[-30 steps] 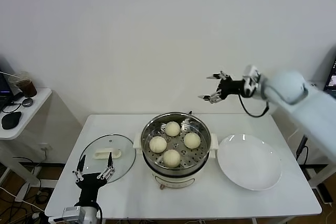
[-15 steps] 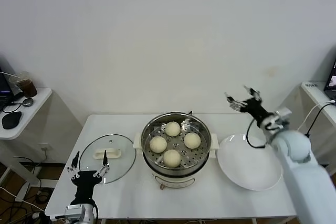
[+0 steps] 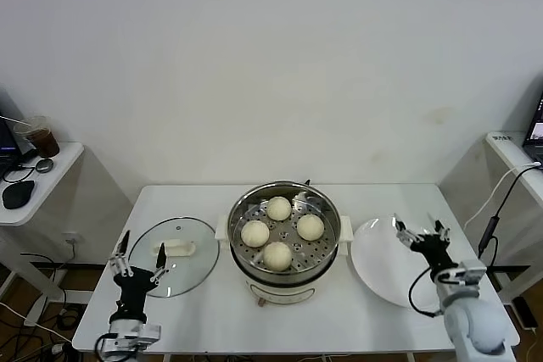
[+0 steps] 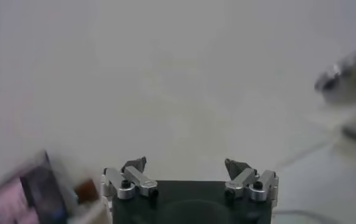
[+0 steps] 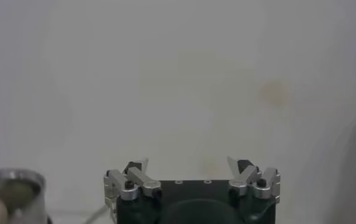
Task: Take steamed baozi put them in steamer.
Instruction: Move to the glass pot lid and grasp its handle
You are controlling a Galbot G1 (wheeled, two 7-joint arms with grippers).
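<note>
Several pale cream steamed baozi (image 3: pixel 278 208) lie on the perforated tray inside the shiny round steamer (image 3: pixel 327 209) at the table's middle. Low at the front left, by the table's edge, my left gripper (image 3: pixel 142 248) points level toward the wall, open and empty, next to the glass lid. My right gripper (image 3: pixel 420 231) is low at the front right, over the white plate's right part, fingers spread and empty. Each wrist view faces the white wall with open jaws: left gripper (image 4: pixel 187 164), right gripper (image 5: pixel 190 163). The steamer's rim (image 5: pixel 19 180) shows at the right wrist view's lower corner.
A glass lid (image 3: pixel 188 231) with a white handle lies flat left of the steamer. A bare white plate (image 3: pixel 382 273) sits to its right. A side table (image 3: pixel 59 167) with a cup and a mouse stands at the far left. A cable hangs at the far right.
My right arm swung from high behind the steamer down to low over the plate at the front right. The left gripper turned and drifted slightly sideways. The baozi stayed put.
</note>
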